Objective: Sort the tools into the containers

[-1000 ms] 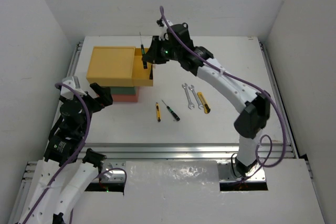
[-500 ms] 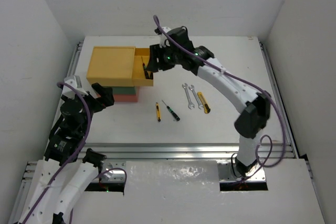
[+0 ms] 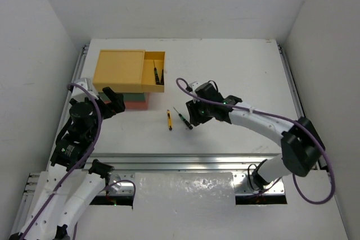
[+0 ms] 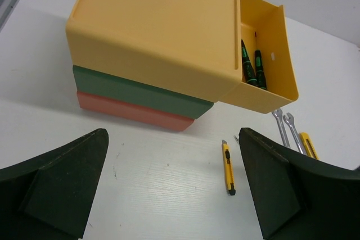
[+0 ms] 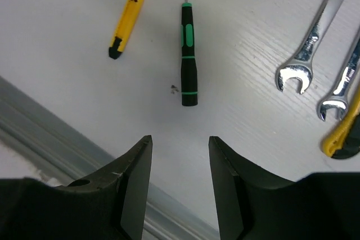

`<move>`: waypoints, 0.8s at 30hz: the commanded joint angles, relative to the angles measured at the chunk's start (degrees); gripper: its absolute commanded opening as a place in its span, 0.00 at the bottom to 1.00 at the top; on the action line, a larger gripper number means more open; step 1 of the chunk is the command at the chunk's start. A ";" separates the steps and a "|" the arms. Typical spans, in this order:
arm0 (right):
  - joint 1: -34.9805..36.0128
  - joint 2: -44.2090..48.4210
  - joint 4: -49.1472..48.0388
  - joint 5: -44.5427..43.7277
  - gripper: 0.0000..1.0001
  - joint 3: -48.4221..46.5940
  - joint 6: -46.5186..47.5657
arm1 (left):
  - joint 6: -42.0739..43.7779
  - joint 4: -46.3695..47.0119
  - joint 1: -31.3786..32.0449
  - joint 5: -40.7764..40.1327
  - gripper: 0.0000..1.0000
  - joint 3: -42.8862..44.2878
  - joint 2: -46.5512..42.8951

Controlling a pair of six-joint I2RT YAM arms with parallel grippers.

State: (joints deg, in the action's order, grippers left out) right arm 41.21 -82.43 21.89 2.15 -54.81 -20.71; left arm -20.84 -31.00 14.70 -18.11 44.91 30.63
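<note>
Screwdrivers [image 3: 158, 75]: pair now in yellow drawer [image 3: 151, 56], upper left. Right pincer [image 5: 180, 141], released and empty, has come down over green-banded screwdriver [image 5: 189, 54] on desk [image 3: 242, 66], likely next pick.

We find the stack of boxes [image 3: 121, 74] at the far left of the table [image 3: 242, 66], its top drawer [image 3: 154, 60] slid out rightward with two screwdrivers [image 4: 251, 67] inside. Nearer us, left to right, lie a slim cutter [image 5: 130, 12], a loose screwdriver [image 5: 189, 54], a pair of wrenches [image 5: 310, 43] and, just beside them, a stubby knife [image 5: 343, 139].
</note>
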 commanded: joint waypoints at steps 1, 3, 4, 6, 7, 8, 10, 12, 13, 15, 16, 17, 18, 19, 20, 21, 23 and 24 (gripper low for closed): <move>0.89 -4.65 -4.93 -4.17 0.45 -1.00 1.37 | 0.80 2.62 0.33 0.53 1.00 0.01 0.57; 1.41 -8.96 -5.28 -5.14 0.45 -2.06 1.37 | 0.80 2.53 0.42 0.44 1.00 0.09 0.66; 1.50 -10.19 -5.63 -5.05 0.45 -2.32 1.46 | 0.80 2.53 0.42 0.44 1.00 0.09 0.66; 1.94 -13.78 -5.98 -5.05 0.44 -3.46 1.55 | 0.80 2.53 0.33 0.35 1.00 0.09 0.66; 2.20 -14.94 -5.98 -5.14 0.43 -4.07 1.64 | 0.80 2.53 0.33 0.44 1.00 0.09 0.74; 2.55 -15.99 -5.63 -5.40 0.43 -5.21 1.72 | 0.80 2.53 0.42 0.44 1.00 0.09 0.74; 2.82 -18.72 -5.80 -5.67 0.43 -6.10 1.64 | 0.80 2.53 0.33 0.53 1.00 0.09 0.83; 2.82 -20.13 -6.16 -5.67 0.42 -6.72 1.73 | 0.80 2.53 0.42 0.53 1.00 0.09 0.74; 2.91 -21.27 -6.24 -5.58 0.42 -6.89 1.73 | 0.80 2.53 0.42 0.53 1.00 0.09 0.57; 2.91 -22.33 -6.59 -5.32 0.40 -7.07 1.38 | 0.80 2.44 0.42 0.53 1.00 0.09 0.39; 2.91 -23.03 -6.68 -5.14 0.39 -6.98 1.29 | 0.80 2.53 0.42 0.53 1.00 0.09 0.39; 2.91 -23.47 -7.12 -5.14 0.35 -6.81 1.11 | 0.80 2.53 0.42 0.53 1.00 0.09 0.39; 2.82 -23.74 -7.30 -5.14 0.31 -6.63 1.02 | 0.80 2.53 0.42 0.53 1.00 0.09 0.39; 2.91 -24.00 -7.47 -4.88 0.29 -6.54 0.93 | 0.80 2.53 0.42 0.62 1.00 0.01 0.39; 2.91 -24.35 -7.56 -4.44 0.27 -6.19 0.50 | 0.80 2.53 0.33 0.62 1.00 0.09 0.39; 2.91 -24.18 -7.91 -3.05 0.24 -5.84 0.41 | 0.80 2.53 0.42 0.71 1.00 0.01 0.48; 2.82 -22.70 -8.53 -3.03 0.19 -4.44 -0.38 | 0.89 2.62 0.42 0.97 1.00 0.01 0.57; 2.91 -21.64 -8.27 -3.03 0.16 -4.00 -0.82 | 0.98 2.62 0.42 1.14 1.00 0.18 0.57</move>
State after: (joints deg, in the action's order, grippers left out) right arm 43.81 -106.10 15.22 -2.15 -59.77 -19.99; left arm -20.82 -31.03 14.70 -17.87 44.91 31.24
